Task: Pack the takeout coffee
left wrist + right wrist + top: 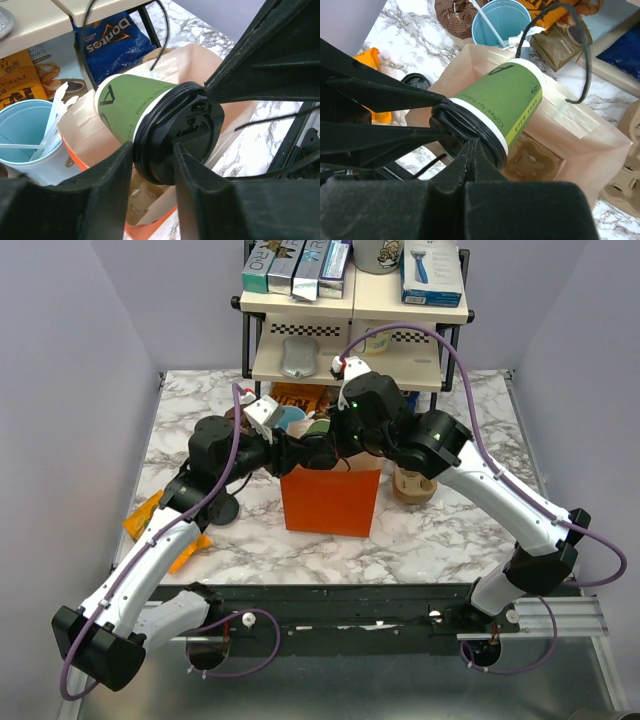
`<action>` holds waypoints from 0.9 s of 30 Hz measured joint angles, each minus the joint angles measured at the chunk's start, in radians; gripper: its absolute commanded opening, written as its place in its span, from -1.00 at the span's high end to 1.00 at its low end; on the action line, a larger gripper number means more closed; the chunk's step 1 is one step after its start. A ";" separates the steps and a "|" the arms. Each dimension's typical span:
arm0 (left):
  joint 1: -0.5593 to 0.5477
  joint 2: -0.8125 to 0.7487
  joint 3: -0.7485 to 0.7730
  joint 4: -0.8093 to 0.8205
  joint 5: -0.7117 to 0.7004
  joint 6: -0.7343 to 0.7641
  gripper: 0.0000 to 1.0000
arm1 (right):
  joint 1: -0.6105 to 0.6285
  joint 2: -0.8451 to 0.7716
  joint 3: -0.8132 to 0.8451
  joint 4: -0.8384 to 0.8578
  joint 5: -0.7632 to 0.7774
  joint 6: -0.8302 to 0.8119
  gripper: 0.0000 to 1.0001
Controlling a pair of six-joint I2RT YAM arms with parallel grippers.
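Marble table [455, 540]: orange bag [330, 504], pulp carriers [413, 487].

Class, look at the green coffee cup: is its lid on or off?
On. The black lid sits snug over the rim of the green cup, as both wrist views show.

Paper cup [506, 102]; seemingly glossy plastic lid [181, 134]

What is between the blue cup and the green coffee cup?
The rim of the paper bag. In the left wrist view the blue cup stands outside it and the green coffee cup lies tilted over the opening.
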 measured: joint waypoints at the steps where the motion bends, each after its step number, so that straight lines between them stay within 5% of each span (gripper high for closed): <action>1: 0.001 0.001 0.000 0.003 0.001 -0.003 0.38 | 0.000 0.000 0.000 0.000 0.000 0.000 0.99; 5: 0.003 0.010 0.000 0.018 0.000 -0.032 0.64 | -0.001 0.000 0.000 0.001 0.000 0.000 0.98; 8: 0.003 0.019 0.000 0.030 0.000 -0.053 0.85 | -0.001 0.000 0.000 0.004 -0.001 -0.002 0.78; 9: 0.003 0.022 0.000 0.034 0.000 -0.060 0.92 | -0.001 0.000 0.000 0.008 -0.001 -0.007 0.55; 12: 0.007 0.031 0.001 0.042 0.000 -0.081 0.99 | -0.002 -0.001 -0.004 0.032 -0.006 -0.031 0.37; 13: 0.009 0.034 0.003 0.042 0.000 -0.087 1.00 | -0.002 -0.003 -0.010 0.042 -0.007 -0.039 0.10; 15: 0.010 0.037 0.004 0.046 0.000 -0.096 1.00 | -0.002 -0.015 -0.032 0.064 -0.008 -0.067 -0.07; 27: 0.016 0.037 0.009 0.053 0.013 -0.142 1.00 | -0.117 -0.076 -0.117 0.112 -0.139 -0.199 -0.18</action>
